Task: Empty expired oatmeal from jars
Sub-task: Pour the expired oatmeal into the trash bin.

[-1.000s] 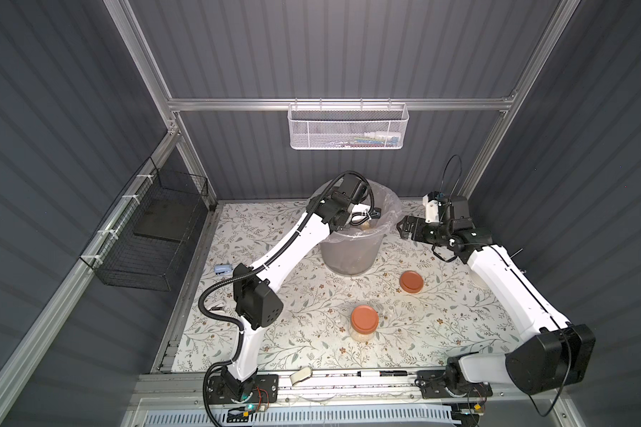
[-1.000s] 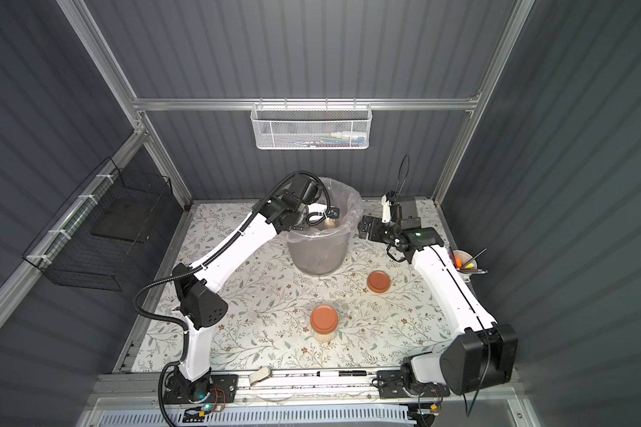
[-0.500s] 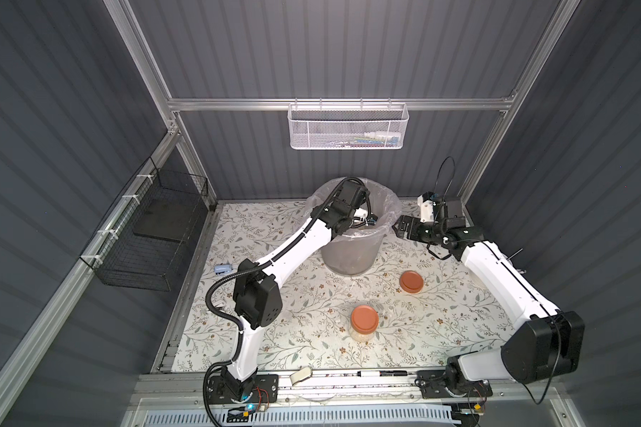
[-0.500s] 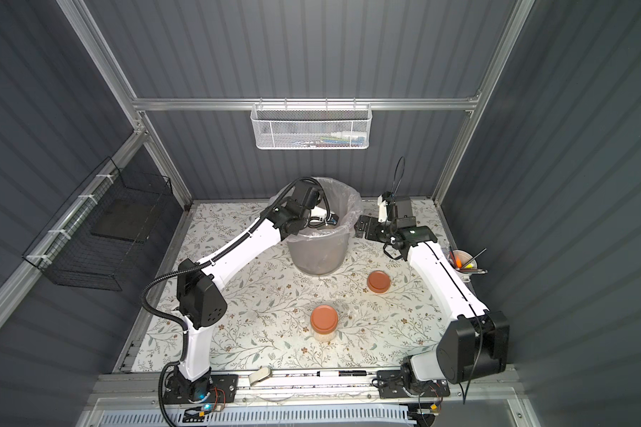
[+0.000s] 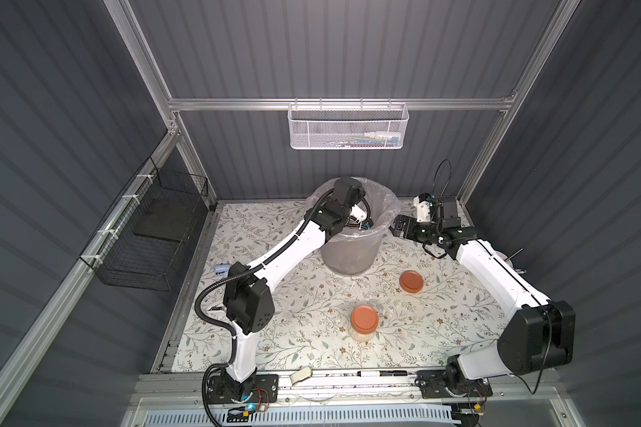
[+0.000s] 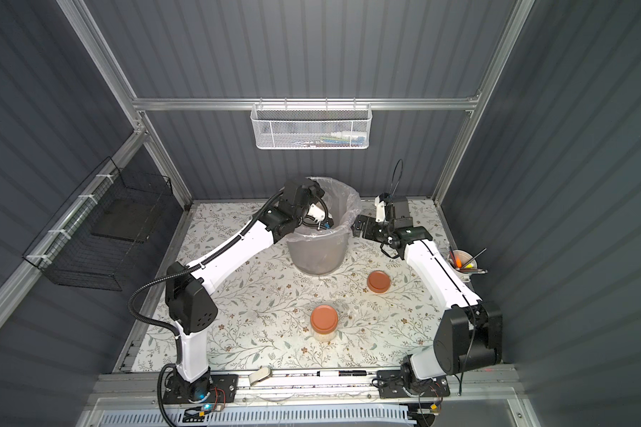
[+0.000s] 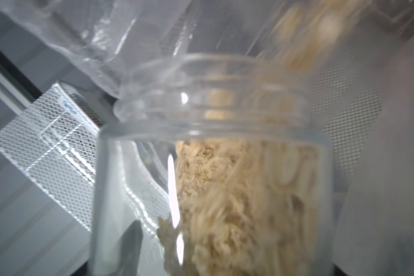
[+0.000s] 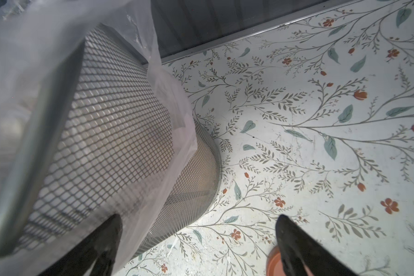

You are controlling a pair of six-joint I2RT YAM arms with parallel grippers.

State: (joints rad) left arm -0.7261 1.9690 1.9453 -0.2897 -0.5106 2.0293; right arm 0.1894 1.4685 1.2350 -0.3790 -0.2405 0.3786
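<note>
On table: one jar, two lids

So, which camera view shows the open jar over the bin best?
The left wrist view: the open jar fills it, with oatmeal visible through its clear wall. In both top views the left arm largely hides it at the bin. The right wrist view shows the bin's mesh wall, not the jar.
</note>
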